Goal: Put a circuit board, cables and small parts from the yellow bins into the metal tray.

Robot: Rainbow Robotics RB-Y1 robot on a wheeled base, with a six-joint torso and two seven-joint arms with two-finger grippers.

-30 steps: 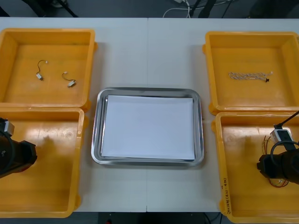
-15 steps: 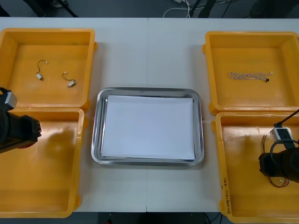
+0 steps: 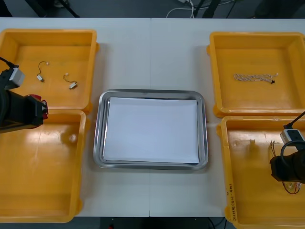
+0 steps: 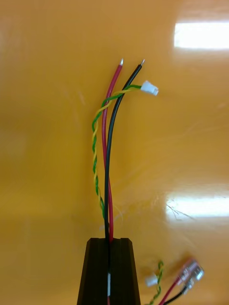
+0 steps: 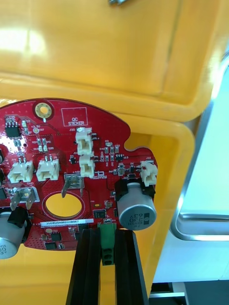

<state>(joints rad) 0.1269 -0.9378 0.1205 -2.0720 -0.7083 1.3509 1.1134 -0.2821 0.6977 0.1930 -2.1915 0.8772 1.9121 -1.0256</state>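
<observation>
Circuit board gripped at left, cables pinched at right

Round and red, the circuit board (image 5: 67, 162) hangs in the left gripper (image 5: 107, 234), whose black fingers (image 5: 87, 257) clamp a green connector (image 5: 108, 245) on its edge. In the front view that arm sits at the left edge of the frame, over the seam between the two left yellow bins (image 3: 90, 71). The right gripper (image 4: 109, 244) is closed on thin cables (image 4: 106, 157): red, black and a green-yellow twist. Centre frame, the metal tray (image 3: 97, 143) lies white inside. Upper left, two small metal parts (image 3: 72, 85) lie in a bin. Upper right, a pale cable (image 3: 255, 77) lies in another.
</observation>
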